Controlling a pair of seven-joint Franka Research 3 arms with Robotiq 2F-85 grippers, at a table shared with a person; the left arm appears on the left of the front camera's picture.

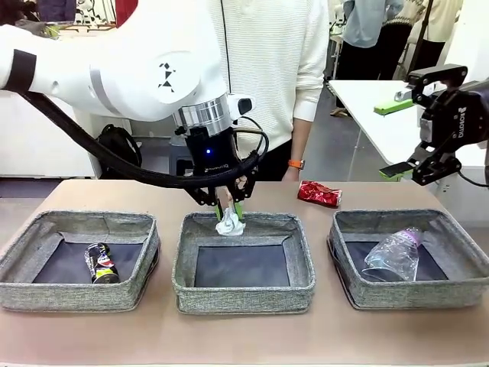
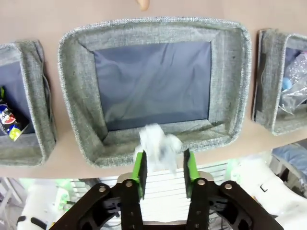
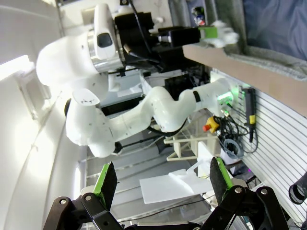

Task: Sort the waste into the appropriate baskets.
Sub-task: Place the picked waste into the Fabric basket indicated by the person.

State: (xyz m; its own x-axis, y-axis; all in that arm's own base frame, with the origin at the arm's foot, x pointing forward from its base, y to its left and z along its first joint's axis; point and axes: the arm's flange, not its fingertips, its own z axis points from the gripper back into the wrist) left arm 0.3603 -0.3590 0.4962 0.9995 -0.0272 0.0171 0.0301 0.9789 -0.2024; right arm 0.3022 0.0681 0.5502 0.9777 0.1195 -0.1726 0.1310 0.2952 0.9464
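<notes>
My left gripper (image 1: pixel 229 208) hangs over the far wall of the middle basket (image 1: pixel 244 300), fingers pointing down. The white paper wad (image 1: pixel 229 224) sits at its fingertips. In the left wrist view the wad (image 2: pixel 158 148) is blurred between the green pads (image 2: pixel 139 167), which stand slightly wider than it, above the middle basket (image 2: pixel 153 25). A dark can (image 1: pixel 101 264) lies in the left basket (image 1: pixel 76 297). A clear bottle (image 1: pixel 393 254) lies in the right basket (image 1: pixel 412 297). A red can (image 1: pixel 318 193) lies on the table beyond them. My right gripper (image 1: pixel 397 138) hangs open and empty, high at the right.
A person in a white sweater stands at the far side, one hand (image 1: pixel 295 170) near the table edge close to the red can. A white table (image 1: pixel 382 115) stands behind at the right. Bare tabletop (image 1: pixel 244 336) runs along the front of the baskets.
</notes>
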